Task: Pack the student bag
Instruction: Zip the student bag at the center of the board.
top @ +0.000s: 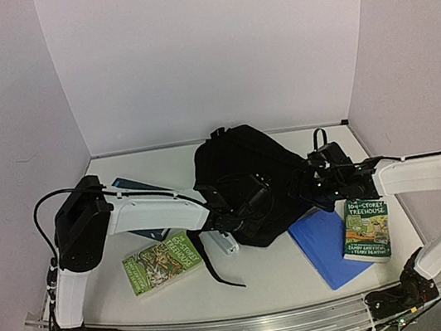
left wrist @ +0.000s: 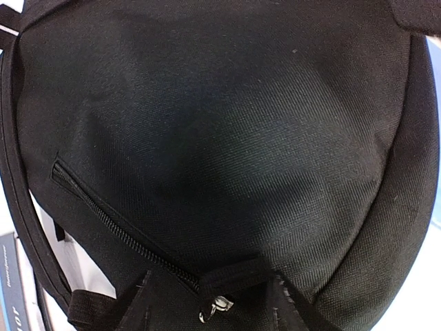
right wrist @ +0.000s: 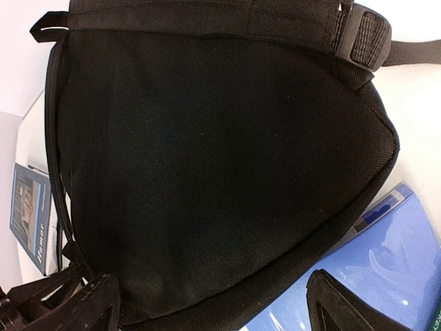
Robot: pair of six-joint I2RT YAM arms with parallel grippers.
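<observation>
The left tool (left wrist: 210, 289) sits around the zip tab (left wrist: 220, 305) of the big soft black fabric backpack (top: 242, 170), grip unclear, the right tool (right wrist: 213, 279) is wide open, and unzipping likely comes next.

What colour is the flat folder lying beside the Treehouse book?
The folder is plain blue; the top external view shows it best.
</observation>
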